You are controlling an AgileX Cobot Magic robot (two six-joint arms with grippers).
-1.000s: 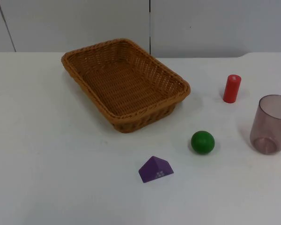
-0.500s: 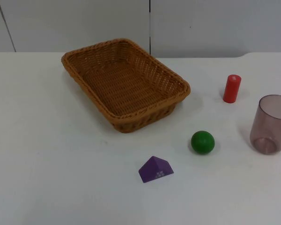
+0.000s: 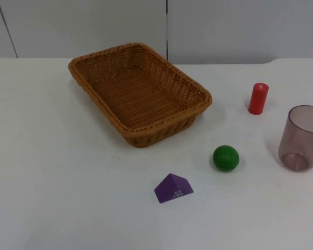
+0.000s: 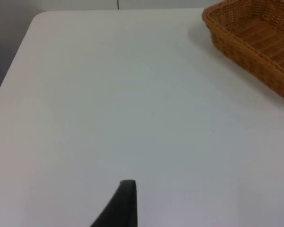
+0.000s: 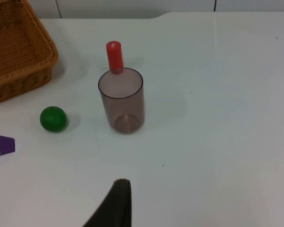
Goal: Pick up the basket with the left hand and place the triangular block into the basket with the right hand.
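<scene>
A brown woven basket [image 3: 139, 92] stands on the white table, left of centre and toward the back. One corner of the basket [image 4: 255, 42] is in the left wrist view. A purple triangular block [image 3: 173, 188] lies in front of the basket, nearer the table's front edge, and its tip [image 5: 1, 144] reaches into the right wrist view. My left gripper [image 4: 124, 201] hangs over bare table well to the left of the basket and apart from it. My right gripper [image 5: 117, 201] hangs over the table's right side, short of the cup and far from the block. Both arms wait.
A green ball [image 3: 226, 158] [image 5: 53, 118] lies right of the block. A red cylinder [image 3: 258, 98] [image 5: 114, 56] stands further back. A see-through purplish cup [image 3: 301, 138] [image 5: 121, 100] stands upright at the right edge. The grey partition wall [image 3: 167, 26] closes the back.
</scene>
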